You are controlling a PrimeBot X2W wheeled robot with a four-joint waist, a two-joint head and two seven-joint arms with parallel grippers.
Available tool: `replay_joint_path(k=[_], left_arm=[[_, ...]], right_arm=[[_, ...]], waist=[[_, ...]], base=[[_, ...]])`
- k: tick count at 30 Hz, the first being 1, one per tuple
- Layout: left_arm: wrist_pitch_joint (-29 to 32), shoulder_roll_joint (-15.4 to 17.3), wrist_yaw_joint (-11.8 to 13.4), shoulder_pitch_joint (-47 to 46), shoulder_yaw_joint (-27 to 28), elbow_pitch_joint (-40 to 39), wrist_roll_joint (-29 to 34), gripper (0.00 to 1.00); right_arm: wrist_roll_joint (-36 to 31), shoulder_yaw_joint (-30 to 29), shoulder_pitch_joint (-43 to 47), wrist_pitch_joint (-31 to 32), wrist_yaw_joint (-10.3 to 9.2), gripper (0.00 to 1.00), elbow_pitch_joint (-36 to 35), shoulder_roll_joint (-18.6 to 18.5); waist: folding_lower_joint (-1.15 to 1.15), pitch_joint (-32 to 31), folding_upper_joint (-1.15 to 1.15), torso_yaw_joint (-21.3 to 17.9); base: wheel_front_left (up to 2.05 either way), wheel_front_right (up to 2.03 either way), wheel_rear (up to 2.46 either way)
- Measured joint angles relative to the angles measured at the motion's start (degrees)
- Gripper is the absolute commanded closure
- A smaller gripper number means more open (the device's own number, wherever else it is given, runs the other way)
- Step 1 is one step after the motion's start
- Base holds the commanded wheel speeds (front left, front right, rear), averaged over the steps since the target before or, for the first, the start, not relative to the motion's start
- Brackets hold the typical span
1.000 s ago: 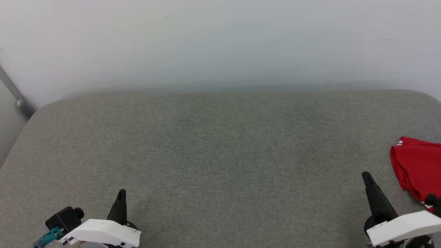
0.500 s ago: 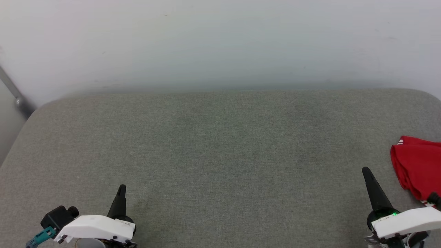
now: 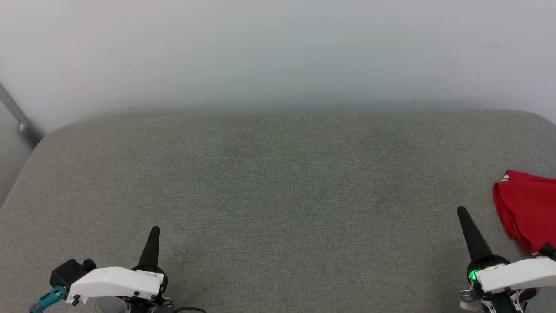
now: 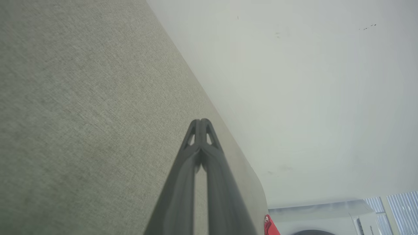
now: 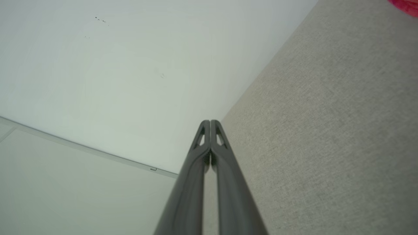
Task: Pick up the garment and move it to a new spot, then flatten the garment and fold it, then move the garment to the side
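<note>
In the last second very little has changed for you: the left end effector [image 3: 155, 230] and the right end effector [image 3: 461, 211] have both crept a bit forward over the grey cloth-covered desk [image 3: 278, 174]. The whole head view has also slid slightly (so the camera moved too, not the things). A green light [image 3: 473, 274] has come on at the base of the right end effector. Both end effectors have their fingers pressed together, with nothing between them. The garment [image 3: 527, 208] lies as a soft red bundle just to the right of the right end effector, near it but not touching, and it has kept its place on the desk. For the task this stays open. Such a bundle at the side fits a garment waiting to be picked up, and also one already folded and put aside. How neat it is you cannot tell, because the picture edge cuts it.
</note>
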Motion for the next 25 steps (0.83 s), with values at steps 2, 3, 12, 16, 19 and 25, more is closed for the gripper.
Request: replay_joint_path(k=[2, 3, 12, 16, 19, 25], left_arm=[[0.2, -0.3, -0.1, -0.1, 0.3, 0.0, -0.9, 1.00], [0.4, -0.4, -0.2, -0.2, 0.4, 0.0, -1.3, 1.00], [1.6, -1.2, -1.4, -0.8, 1.8, 0.2, -5.4, 1.00], [2.6, -1.6, -2.1, -1.2, 2.7, 0.2, -8.1, 1.00], [2.9, -1.9, -2.3, -1.2, 3.2, 0.3, -9.3, 1.00], [3.6, -2.5, -3.0, -1.5, 3.8, 0.3, -11.7, 1.00]], right_arm=[[1.2, 0.0, -0.5, 0.0, 0.00, 1.00, 0.4, 0.0], [1.7, -0.1, -0.7, 0.0, 0.00, 1.00, 0.5, 0.0], [6.6, -0.3, -1.4, 0.0, -0.01, 1.00, 1.8, 0.2], [9.7, -0.5, -2.0, 0.1, -0.01, 1.00, 2.7, 0.2], [11.2, -0.5, -2.3, 0.1, -0.01, 1.00, 3.0, 0.3], [14.1, -0.7, -3.0, 0.1, -0.01, 1.00, 3.8, 0.3]], waist=[[0.00, 0.0, 0.00, 0.0], [0.00, 0.1, 0.00, 0.0], [0.00, 0.3, 0.00, 0.0], [0.00, 0.4, 0.00, 0.0], [0.00, 0.5, 0.00, -0.1], [0.00, 0.6, 0.00, -0.1]], base=[[0.00, 0.00, 0.00], [0.00, 0.00, 0.00], [0.00, 0.00, 0.00], [0.00, 0.00, 0.00], [0.00, 0.00, 0.00], [0.00, 0.00, 0.00]])
